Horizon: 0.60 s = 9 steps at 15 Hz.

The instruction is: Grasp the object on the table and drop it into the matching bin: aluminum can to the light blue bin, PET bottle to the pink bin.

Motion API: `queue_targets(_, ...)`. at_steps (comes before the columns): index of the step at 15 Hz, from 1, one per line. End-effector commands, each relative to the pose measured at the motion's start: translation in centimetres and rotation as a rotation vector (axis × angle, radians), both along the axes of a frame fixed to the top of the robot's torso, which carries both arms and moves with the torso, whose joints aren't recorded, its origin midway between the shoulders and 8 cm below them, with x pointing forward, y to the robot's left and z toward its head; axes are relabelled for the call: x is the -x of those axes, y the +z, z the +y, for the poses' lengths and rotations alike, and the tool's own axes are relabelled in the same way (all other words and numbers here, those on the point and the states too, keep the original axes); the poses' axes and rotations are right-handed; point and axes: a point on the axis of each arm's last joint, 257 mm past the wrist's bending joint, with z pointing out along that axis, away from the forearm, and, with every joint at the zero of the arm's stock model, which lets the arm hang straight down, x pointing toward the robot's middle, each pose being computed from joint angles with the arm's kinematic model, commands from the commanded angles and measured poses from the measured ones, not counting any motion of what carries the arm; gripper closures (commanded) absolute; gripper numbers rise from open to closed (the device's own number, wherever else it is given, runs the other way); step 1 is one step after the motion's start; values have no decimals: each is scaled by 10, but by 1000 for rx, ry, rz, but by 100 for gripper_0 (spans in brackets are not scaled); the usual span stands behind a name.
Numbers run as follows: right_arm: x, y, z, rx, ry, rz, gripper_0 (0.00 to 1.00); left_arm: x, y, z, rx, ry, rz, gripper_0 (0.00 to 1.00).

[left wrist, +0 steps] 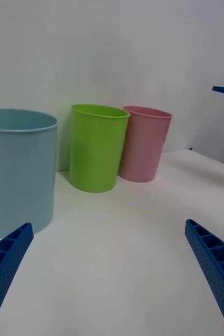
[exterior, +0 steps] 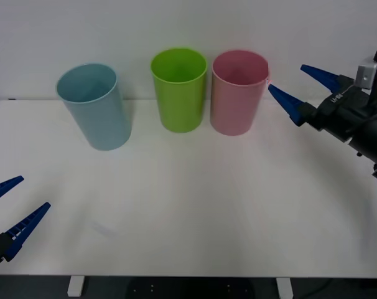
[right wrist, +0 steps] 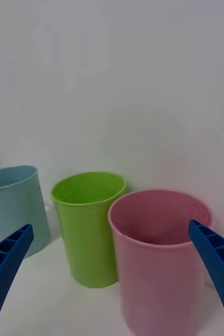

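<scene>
The PET bottle, the object of the task, is out of view, and so is any aluminum can. The pink bin [exterior: 239, 93] [right wrist: 159, 273] [left wrist: 143, 144] stands at the back of the white table [exterior: 195, 205], right of centre. The light blue bin [exterior: 95, 109] [right wrist: 12, 205] [left wrist: 17, 168] stands at the back left. My right gripper [exterior: 286, 77] [right wrist: 109, 226] hovers open and holds nothing, just right of the pink bin's rim and level with it. My left gripper [exterior: 35, 192] [left wrist: 108, 224] is open with nothing in it, well above the table's front left corner.
A lime green bin [exterior: 179, 90] [right wrist: 88, 236] [left wrist: 96, 149] stands between the two others, close beside the pink one. A white wall rises right behind the bins. The table's wide middle and front lie bare in front of the bins.
</scene>
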Motion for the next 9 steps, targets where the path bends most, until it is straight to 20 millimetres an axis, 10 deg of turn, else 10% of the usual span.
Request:
queue_targets(1, 33, -19, -7, 23, 45, 23, 0, 0, 0, 0, 0, 0, 0, 0)
queue_targets(9, 87, -76, -33, 145, 56, 9, 0, 0, 0, 0, 0, 0, 0, 0)
